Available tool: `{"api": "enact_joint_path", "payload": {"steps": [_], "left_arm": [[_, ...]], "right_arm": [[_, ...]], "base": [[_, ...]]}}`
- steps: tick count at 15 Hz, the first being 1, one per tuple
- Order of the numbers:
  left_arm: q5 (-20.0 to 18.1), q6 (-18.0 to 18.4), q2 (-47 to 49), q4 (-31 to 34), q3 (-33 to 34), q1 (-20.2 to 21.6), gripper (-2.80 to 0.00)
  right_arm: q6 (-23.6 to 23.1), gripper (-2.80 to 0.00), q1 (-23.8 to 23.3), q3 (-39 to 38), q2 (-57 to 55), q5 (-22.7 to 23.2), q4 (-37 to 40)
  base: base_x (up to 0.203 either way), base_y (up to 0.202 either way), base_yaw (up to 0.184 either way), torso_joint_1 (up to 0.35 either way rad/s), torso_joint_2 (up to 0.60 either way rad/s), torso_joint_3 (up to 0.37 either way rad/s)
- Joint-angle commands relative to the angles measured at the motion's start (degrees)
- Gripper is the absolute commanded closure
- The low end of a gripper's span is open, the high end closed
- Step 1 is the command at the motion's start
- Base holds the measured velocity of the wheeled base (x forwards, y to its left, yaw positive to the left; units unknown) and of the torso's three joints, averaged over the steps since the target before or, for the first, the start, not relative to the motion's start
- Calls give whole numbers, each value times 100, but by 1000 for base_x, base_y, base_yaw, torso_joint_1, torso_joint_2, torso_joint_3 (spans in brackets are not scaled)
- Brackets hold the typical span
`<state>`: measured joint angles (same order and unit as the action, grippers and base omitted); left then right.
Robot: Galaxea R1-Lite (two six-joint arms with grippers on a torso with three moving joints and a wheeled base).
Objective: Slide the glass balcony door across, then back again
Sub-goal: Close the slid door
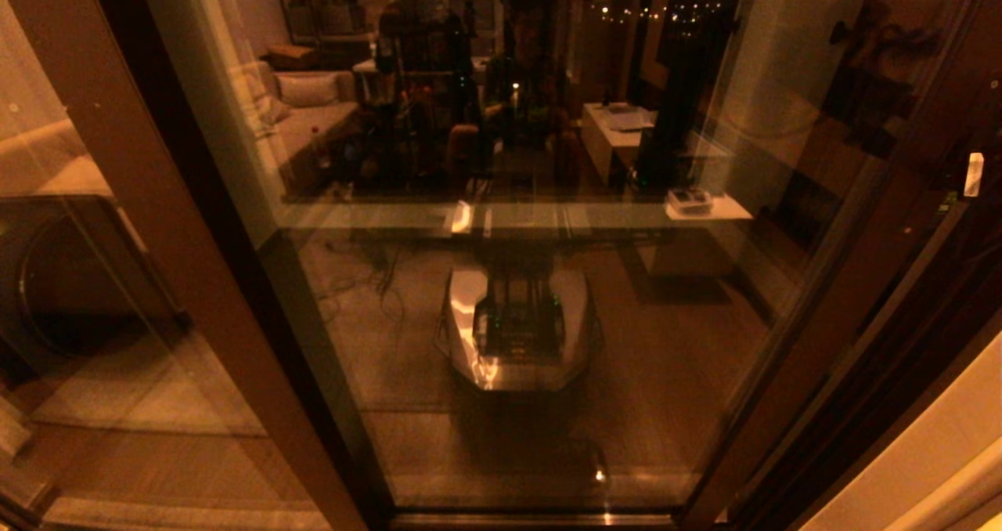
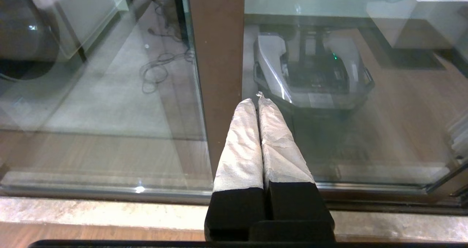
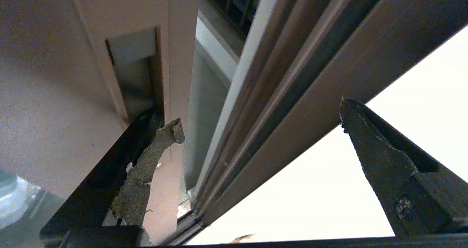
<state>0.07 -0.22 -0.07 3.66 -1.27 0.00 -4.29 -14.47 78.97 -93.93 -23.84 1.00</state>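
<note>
A: Where do we stand with the glass balcony door [image 1: 517, 280]?

B: It fills the space right in front of us, reflecting the room and our own base. Our right gripper [image 3: 256, 127] has its fingers wide apart, one fingertip [image 3: 175, 129] hooked at the handle slot [image 3: 133, 72] on the door's upright rail, probably so we can drag the rail sideways.

A: And the left gripper [image 2: 258, 101]?

B: Parked low, fingers pressed together, holding nothing.

A: Any writing?

B: We see none.
</note>
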Motion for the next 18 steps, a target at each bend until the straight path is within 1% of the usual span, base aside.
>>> {"api": "enact_joint_path", "payload": {"steps": [1,8,18], "left_arm": [[1,-4,-1,4,-5,0,0],[1,-4,-1,3,-5,0,0],[1,-4,-1,3,-5,0,0]], "right_arm": [[-51,-280,-46,-5,6,28,41],[-91,-280,-240,4,-29,178,-5],[-177,-280,-337,4,-100,178,-153]], "base": [[0,0,0,0,0,0],[0,0,0,0,0,0],[0,0,0,0,0,0]]}}
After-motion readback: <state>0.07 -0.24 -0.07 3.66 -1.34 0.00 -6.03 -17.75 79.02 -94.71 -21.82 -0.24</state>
